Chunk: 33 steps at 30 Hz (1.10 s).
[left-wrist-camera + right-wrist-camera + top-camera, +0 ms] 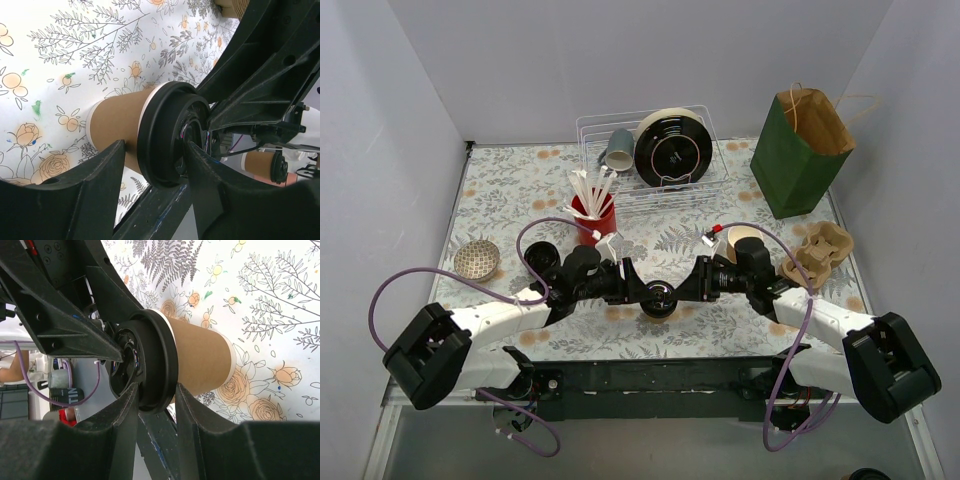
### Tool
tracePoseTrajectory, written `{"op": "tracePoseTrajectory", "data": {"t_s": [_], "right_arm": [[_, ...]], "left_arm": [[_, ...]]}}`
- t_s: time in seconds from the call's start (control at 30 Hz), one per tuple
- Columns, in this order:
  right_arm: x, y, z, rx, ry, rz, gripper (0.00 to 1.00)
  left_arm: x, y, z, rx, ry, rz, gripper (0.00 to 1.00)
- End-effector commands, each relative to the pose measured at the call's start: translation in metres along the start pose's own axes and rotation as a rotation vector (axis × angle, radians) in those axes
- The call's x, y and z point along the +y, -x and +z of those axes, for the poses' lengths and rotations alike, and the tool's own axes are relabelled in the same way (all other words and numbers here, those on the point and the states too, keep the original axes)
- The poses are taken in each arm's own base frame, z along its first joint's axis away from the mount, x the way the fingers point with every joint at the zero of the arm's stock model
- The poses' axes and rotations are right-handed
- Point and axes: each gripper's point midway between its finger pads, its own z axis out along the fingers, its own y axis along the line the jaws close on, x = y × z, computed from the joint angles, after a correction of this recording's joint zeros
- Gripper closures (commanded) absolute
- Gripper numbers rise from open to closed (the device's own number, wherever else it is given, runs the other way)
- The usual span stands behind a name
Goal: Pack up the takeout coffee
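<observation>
A brown paper coffee cup (117, 125) with a black lid (660, 299) stands between the two arms near the front of the table. My right gripper (682, 290) reaches in from the right. It is shut on the lid's rim (162, 365), one finger on the lid's top and the other under the rim against the cup wall (200, 360). My left gripper (640, 290) comes in from the left and straddles the same lid (170, 135). One of its fingers (215, 190) rests on the lid's top, while the other (75, 200) lies a little short of the rim.
A pulp cup carrier (820, 252) lies at the right, and a green and brown paper bag (800, 150) stands behind it. Another cup (748, 240) sits beside my right arm. A red cup of stirrers (593, 215), a wire rack (655, 150) and a mesh strainer (477, 260) are further back and left.
</observation>
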Motion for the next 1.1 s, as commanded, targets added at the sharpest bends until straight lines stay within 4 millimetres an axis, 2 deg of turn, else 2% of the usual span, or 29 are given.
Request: {"op": "tracePoseTrajectory", "data": {"t_s": [0.0,0.17,0.33,0.57,0.63,0.77,0.87,0.93,1.07], "right_arm": [[-0.048,-0.027,0.000,0.054,-0.183,0.018,0.73],[-0.035,-0.010,0.000,0.043,-0.179,-0.022,0.67],[-0.015,0.008,0.001,0.028,-0.130,-0.054,0.54],[0.006,0.028,0.002,0.050,-0.096,-0.119,0.46],[0.006,0.030,0.001,0.065,-0.113,-0.144,0.41],[0.008,0.035,-0.004,0.073,-0.143,-0.155,0.38],[0.015,0.038,-0.006,0.061,-0.130,-0.156,0.38],[0.018,0.038,-0.007,0.058,-0.122,-0.154,0.38],[0.024,0.044,-0.009,0.037,-0.116,-0.169,0.39]], "left_arm": [[0.073,-0.036,0.000,0.065,0.273,-0.067,0.53],[0.058,-0.025,-0.003,0.031,0.236,-0.072,0.52],[0.059,-0.027,-0.003,0.043,0.240,-0.056,0.50],[0.050,-0.017,0.001,0.038,0.198,0.029,0.48],[0.050,-0.015,0.002,0.045,0.200,0.067,0.46],[0.046,0.001,0.002,0.018,0.233,0.117,0.42],[0.035,0.019,0.000,-0.019,0.233,0.149,0.36],[0.023,0.033,0.001,-0.051,0.223,0.169,0.29],[0.013,0.049,-0.003,-0.072,0.249,0.181,0.22]]}}
